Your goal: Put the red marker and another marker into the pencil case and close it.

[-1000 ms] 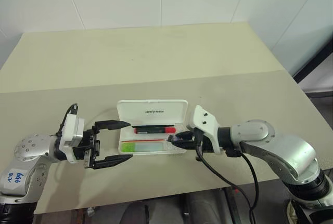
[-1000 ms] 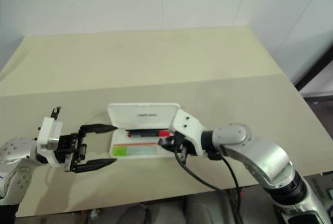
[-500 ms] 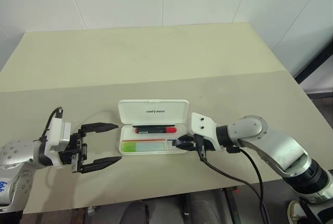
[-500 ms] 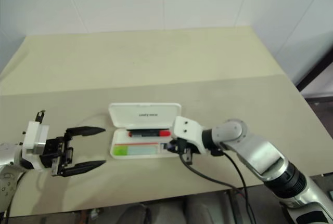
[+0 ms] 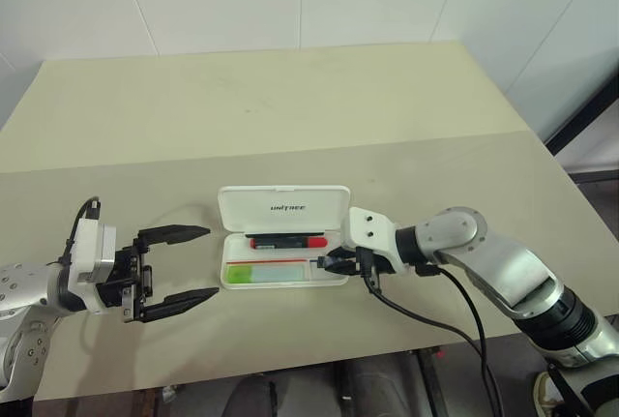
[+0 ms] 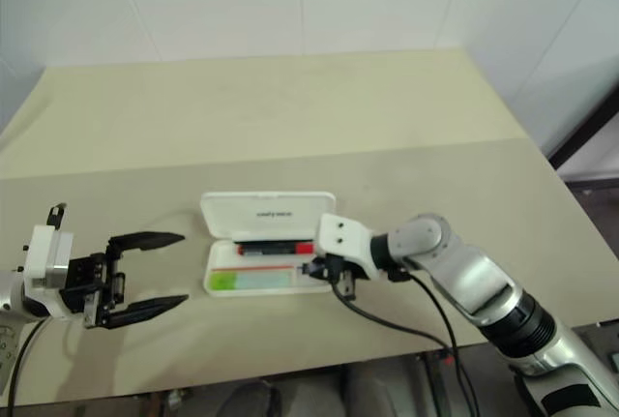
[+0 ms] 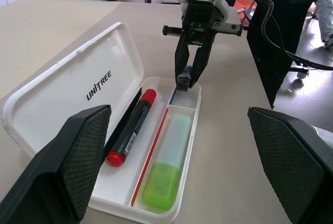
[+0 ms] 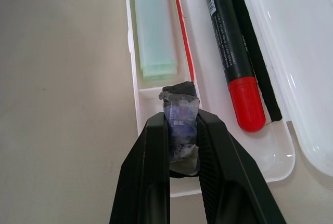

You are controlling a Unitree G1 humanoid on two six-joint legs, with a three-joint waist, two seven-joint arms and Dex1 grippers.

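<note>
The pencil case (image 5: 282, 243) lies open on the table (image 5: 290, 117), lid tilted up at the back. One red marker (image 7: 130, 128) lies in the compartment next to the lid; one green-capped marker (image 7: 167, 169) lies in the front compartment. The right gripper (image 8: 182, 130), clenched on a small dark stub (image 8: 179, 125), is over the case's right end. The left gripper (image 5: 179, 267) hovers spread wide and holding nothing, just left of the case. Bare tabletop stretches behind; the near table edge is close.
</note>
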